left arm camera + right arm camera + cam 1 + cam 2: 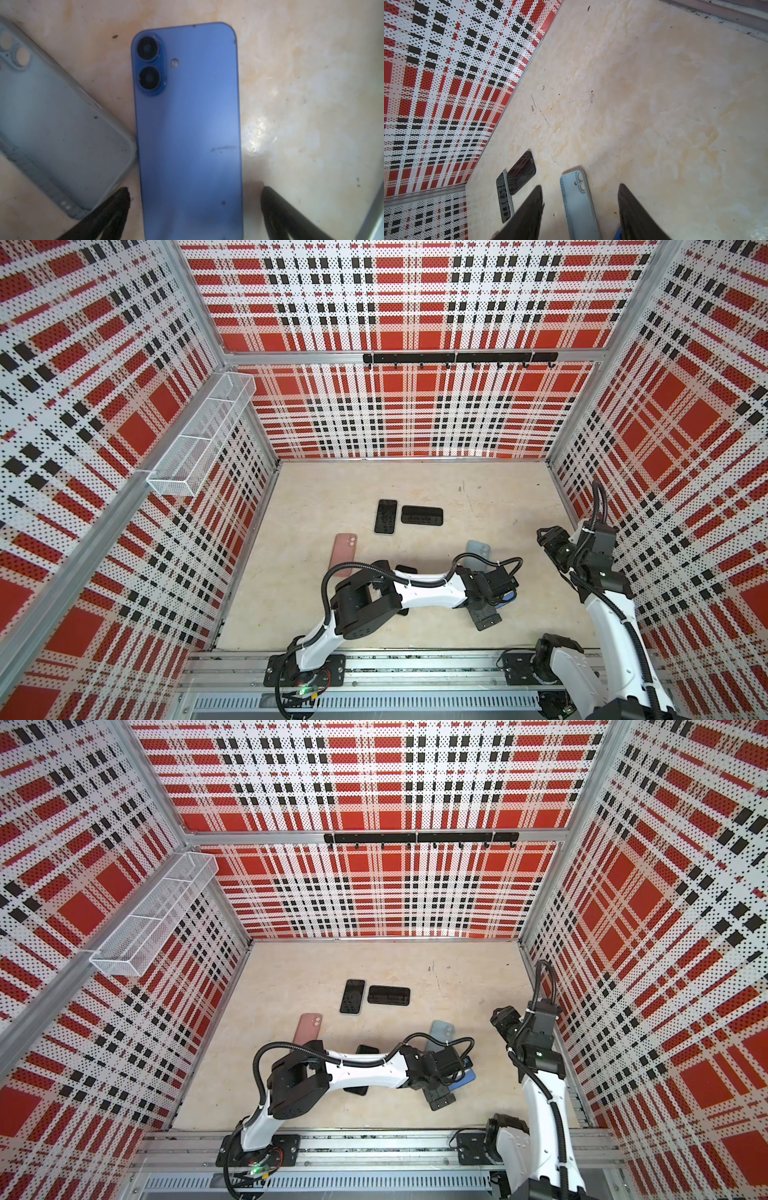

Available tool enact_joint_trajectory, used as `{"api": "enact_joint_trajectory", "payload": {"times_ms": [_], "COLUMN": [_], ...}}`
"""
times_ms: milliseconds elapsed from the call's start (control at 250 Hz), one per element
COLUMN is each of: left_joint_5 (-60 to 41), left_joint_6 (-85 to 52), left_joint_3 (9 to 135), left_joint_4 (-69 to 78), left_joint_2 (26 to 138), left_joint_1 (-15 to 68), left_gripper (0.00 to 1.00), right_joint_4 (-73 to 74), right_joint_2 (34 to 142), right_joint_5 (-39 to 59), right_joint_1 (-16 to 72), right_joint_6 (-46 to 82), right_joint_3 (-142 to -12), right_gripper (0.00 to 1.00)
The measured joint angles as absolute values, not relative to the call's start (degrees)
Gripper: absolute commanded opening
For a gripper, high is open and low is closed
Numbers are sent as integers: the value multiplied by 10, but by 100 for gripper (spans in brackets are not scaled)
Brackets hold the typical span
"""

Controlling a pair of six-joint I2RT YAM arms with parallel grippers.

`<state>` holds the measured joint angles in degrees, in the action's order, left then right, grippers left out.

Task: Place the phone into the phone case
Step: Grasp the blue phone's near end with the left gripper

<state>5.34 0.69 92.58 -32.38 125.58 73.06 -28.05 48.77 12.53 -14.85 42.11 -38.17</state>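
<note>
The left gripper (194, 188) hangs low over the counter (301, 104) with its fingers spread wide. One finger stands on either side of the phone (187, 124), and neither touches it. The phone lies flat with its blue back up and its camera end pointing away from the gripper. Just outside one fingertip lies the case (52, 124), pale grey-blue and set at a slant, with its near corner up against the phone's long edge. The other fingertip has only bare counter beside it.

The right gripper (579, 185) is held up by the side wall, well apart from the phone, its fingers parted around nothing. From its wrist view the case shows far beyond, between the fingers.

Well away from both grippers, two black phones (385, 516) lie just beside each other, and a pink case (344, 553) lies beyond the left arm's elbow. Another dark slab (366, 1049) sits mostly hidden under the left arm (365, 1069).
</note>
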Motion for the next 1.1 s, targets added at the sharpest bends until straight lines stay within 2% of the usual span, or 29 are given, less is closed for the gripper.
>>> {"api": "enact_joint_trajectory", "payload": {"times_ms": [120,456,836,1101], "left_joint_5": [37,9,10,10], "left_joint_6": [17,25,1,-3], "left_joint_3": [943,977,1001,1022], "left_joint_4": [-333,-374,-407,-440], "left_joint_2": [1267,1286,1297,1306], "left_joint_1": [727,713,703,701], "left_gripper": [91,90,97,84], "right_joint_4": [-280,-280,-267,-263], "right_joint_2": [488,488,488,508], "right_joint_5": [128,128,135,140], "right_joint_1": [-150,-153,-155,-155], "right_joint_6": [423,423,429,429], "right_joint_3": [-378,-378,-375,-371], "right_gripper": [59,59,59,59]}}
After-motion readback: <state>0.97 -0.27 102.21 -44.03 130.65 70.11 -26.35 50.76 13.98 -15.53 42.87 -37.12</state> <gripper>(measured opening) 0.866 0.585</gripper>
